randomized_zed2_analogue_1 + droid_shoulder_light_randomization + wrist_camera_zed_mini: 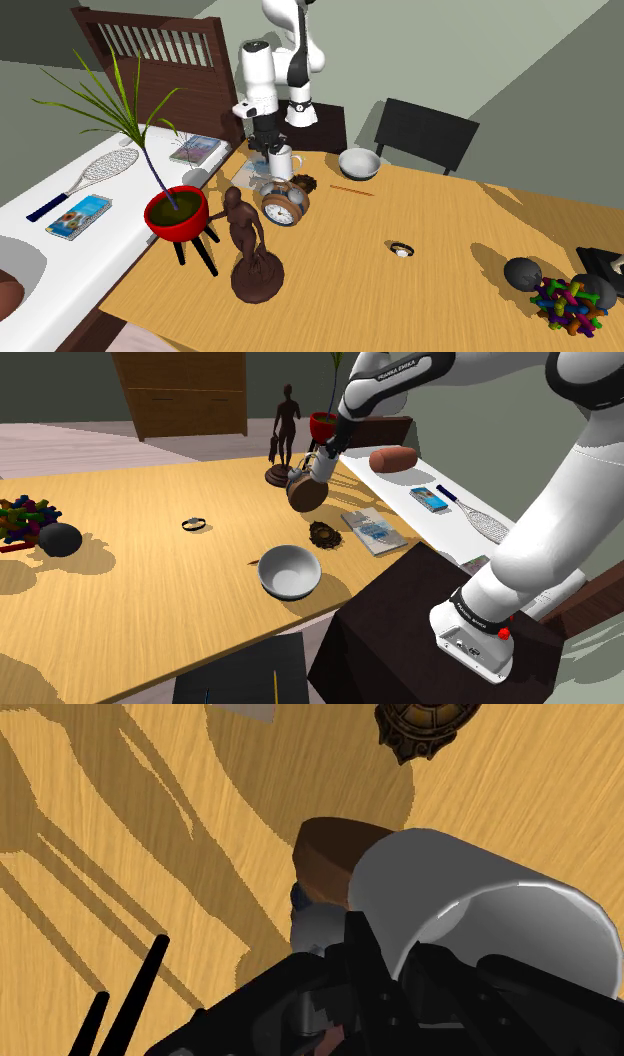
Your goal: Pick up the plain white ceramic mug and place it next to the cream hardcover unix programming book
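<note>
White mug (480,924) is up off the tabletop (170,572), hanging over the brown round clock (307,493), which it partly hides in the wrist view. Fingers (365,954) look closed on the mug, black parts pressed against its wall; can't tell exactly where the pads sit.

In the second exterior view the mug (281,160) hangs under the hand, handle sticking out to that view's right.

Handling, as a judgement:
- stiff and hard, won't give under the squeeze
- smooth surface, so likely slippery, and it may twist in a two-finger pinch if swung fast
- probably light to moderate weight
- chips or cracks if knocked on the clock or dropped
- best hold is across the wall near the rim, not on the handle

Cream book (375,532) lies flat near the tabletop edge, with a dark ornate piece (323,534) off to one side of it and the clock. Set the mug down slowly beside the book, away from the edge
</note>
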